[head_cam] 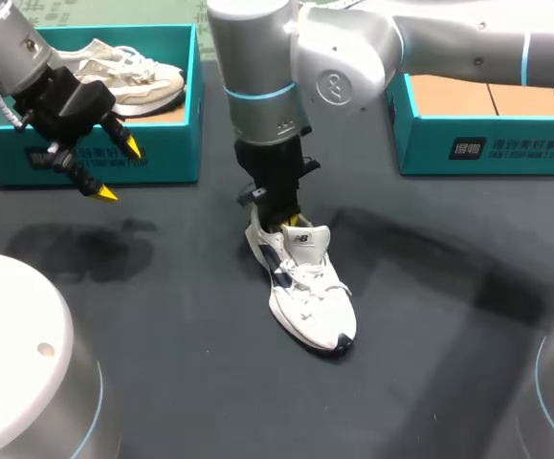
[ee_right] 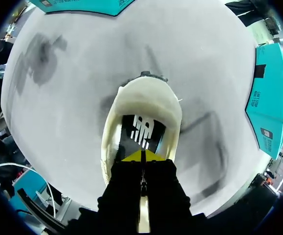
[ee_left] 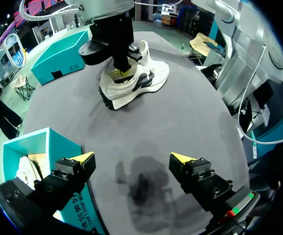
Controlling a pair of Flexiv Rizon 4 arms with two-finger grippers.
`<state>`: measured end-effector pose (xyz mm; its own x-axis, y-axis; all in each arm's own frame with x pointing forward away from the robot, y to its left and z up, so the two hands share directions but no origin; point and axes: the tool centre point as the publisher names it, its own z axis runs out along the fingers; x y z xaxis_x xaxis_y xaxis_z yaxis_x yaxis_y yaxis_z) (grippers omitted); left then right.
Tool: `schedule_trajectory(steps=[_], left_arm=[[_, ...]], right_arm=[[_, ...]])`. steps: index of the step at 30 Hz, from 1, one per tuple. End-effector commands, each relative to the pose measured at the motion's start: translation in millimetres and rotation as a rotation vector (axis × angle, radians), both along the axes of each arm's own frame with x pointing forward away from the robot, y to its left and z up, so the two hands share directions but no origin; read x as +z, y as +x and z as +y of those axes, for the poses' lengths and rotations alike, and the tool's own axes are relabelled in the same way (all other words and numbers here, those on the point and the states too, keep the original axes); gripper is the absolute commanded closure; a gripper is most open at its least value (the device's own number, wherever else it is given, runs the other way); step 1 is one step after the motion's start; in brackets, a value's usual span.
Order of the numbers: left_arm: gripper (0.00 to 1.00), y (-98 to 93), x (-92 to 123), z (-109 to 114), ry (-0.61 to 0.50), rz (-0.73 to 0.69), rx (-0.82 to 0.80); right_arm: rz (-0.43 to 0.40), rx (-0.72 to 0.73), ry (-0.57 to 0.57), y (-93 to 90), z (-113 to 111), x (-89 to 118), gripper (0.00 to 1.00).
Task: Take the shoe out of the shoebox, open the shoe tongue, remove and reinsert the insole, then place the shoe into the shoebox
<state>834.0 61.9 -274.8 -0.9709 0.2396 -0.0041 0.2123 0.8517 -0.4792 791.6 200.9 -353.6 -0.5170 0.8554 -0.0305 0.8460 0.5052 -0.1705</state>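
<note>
A white sneaker with dark side stripes stands on the dark table, toe toward the front edge, tongue up. My right gripper comes down into its heel opening. In the right wrist view its yellow tips are shut together against the heel end of the black insole; a grip on the insole does not show. My left gripper hangs open and holds nothing in front of the left teal shoebox. From the left wrist, the sneaker lies well ahead of the open gripper.
A second pale sneaker lies inside the left shoebox. Another teal box with a brown cardboard floor stands at the back right. The right arm's elbow towers over the table's middle back.
</note>
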Motion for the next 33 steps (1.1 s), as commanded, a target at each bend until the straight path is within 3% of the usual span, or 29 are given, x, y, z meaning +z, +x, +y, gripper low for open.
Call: schedule_trajectory(steps=[1, 3, 4, 7, 12, 13, 14, 15, 33], left_arm=[[0.0, -0.2, 0.2, 0.0, 0.003, 0.0, 0.0], [0.0, -0.2, 0.2, 0.0, 0.003, 0.0, 0.0], [0.0, -0.2, 0.2, 0.0, 0.003, 0.0, 0.0], [0.0, -0.2, 0.2, 0.0, 0.003, 0.0, 0.0], [0.0, -0.2, 0.2, 0.0, 0.003, 0.0, 0.0], [0.0, -0.2, 0.2, 0.0, 0.003, 0.0, 0.0], [0.0, -0.2, 0.2, 0.0, 0.003, 0.0, 0.0], [0.0, -0.2, 0.2, 0.0, 0.003, 0.0, 0.0], [0.0, -0.2, 0.2, 0.0, 0.003, 0.0, 0.0]], right_arm=[[0.027, -0.01, 0.001, -0.9, -1.1, -7.0, 1.0], [0.05, -0.02, 0.003, -5.0, -2.1, -5.6, 1.0], [0.048, -0.023, -0.001, -7.3, -2.0, -4.9, 0.96], [0.063, -0.029, -0.002, -13.0, -1.6, -5.8, 0.69], [0.079, -0.043, -0.002, -22.1, -1.0, -7.1, 0.54], [0.08, -0.044, -0.003, -23.9, -0.6, -6.3, 0.45], [0.08, -0.044, -0.003, -25.3, -0.3, -5.6, 0.15], [0.082, -0.045, -0.004, -26.8, -0.4, -5.5, 0.0], [0.098, -0.023, -0.015, -38.6, 2.6, 2.8, 0.0]])
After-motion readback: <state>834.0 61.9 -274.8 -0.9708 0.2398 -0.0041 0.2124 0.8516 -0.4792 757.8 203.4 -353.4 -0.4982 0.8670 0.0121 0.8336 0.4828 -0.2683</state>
